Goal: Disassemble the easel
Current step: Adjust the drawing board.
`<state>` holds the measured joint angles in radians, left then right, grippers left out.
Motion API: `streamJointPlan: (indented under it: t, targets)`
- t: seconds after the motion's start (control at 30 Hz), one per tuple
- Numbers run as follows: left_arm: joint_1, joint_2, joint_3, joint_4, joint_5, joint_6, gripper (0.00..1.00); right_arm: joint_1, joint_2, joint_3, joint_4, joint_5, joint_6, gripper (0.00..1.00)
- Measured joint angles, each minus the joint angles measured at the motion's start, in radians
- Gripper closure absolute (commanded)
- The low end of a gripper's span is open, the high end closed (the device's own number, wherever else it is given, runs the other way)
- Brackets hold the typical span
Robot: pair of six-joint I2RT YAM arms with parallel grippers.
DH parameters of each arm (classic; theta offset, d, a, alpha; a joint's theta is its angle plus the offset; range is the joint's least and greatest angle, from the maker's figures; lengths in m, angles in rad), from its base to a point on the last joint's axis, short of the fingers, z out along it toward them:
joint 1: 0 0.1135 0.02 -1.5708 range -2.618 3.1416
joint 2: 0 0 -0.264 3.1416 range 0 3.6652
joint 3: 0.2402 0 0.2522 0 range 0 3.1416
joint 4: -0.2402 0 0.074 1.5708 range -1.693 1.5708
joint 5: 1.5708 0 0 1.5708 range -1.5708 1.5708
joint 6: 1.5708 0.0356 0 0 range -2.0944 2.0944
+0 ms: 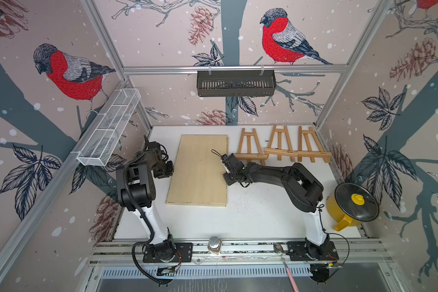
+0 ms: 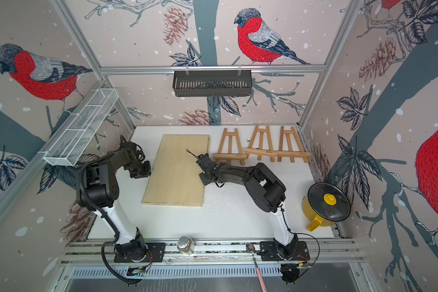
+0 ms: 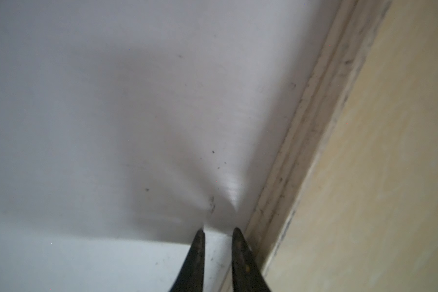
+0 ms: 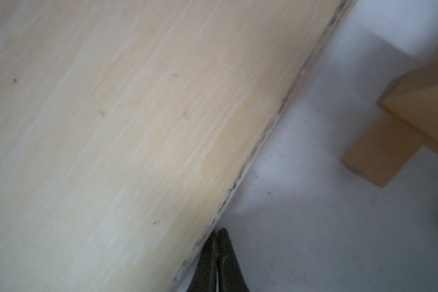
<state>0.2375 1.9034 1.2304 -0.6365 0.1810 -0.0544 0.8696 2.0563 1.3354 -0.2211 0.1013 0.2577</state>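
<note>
Three easels [image 1: 281,152] lie untouched: R gripper [image 4: 217,233], fingers together, must open b4 grabbing one; L gripper [image 3: 218,231] slightly apart, empty.

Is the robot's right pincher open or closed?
Shut. In the right wrist view the right gripper shows its two fingers touching, nothing between them, beside the wooden board.

Left arm [image 1: 134,187], right arm [image 1: 301,184]: black joints, white lower links; left claw [image 3: 218,230] black, tapered.
</note>
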Motion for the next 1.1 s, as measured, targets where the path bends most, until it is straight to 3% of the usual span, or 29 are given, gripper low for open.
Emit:
streamJointPlan:
  t: [0.33, 1.1]
  targets:
    - [0.041, -0.011, -0.011, -0.002, -0.083, -0.021, 0.78, 0.098, -0.109, -0.147, -0.008, -0.017, 0.037, 0.92]
    - [0.042, 0.011, -0.007, -0.012, -0.077, -0.021, 0.78, 0.174, -0.106, -0.156, -0.013, 0.086, 0.087, 0.92]
